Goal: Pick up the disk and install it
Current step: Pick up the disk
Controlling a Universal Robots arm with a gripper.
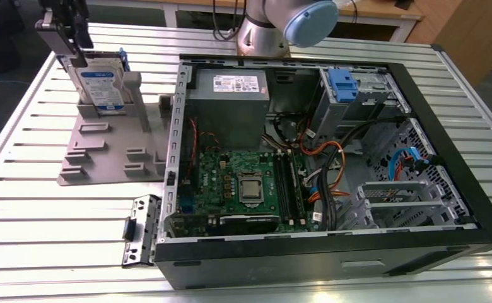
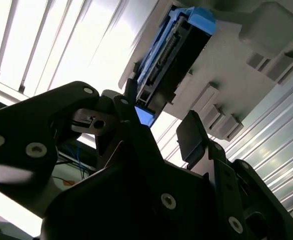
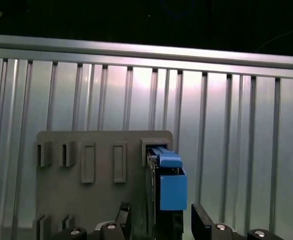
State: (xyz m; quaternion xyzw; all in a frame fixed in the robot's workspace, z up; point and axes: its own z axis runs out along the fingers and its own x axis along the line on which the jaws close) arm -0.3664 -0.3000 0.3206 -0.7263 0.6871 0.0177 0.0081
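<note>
The open computer case (image 1: 330, 255) lies nearest in the exterior view, the disk (image 1: 101, 88) standing on edge in a grey holder (image 1: 103, 154) at that view's left, the gripper (image 1: 71, 47) just above it — in both wrist views its fingers (image 2: 189, 137) (image 3: 202, 222) sit spread either side of the disk, not closed on it.

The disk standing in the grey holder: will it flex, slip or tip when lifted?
Probably rigid and dense: the disk looks like a metal slab with blue rails. Standing on edge in the holder, it might tip once free.

Blue-railed disk (image 1: 102, 88) stands upright in grey holder (image 1: 103, 154).
</note>
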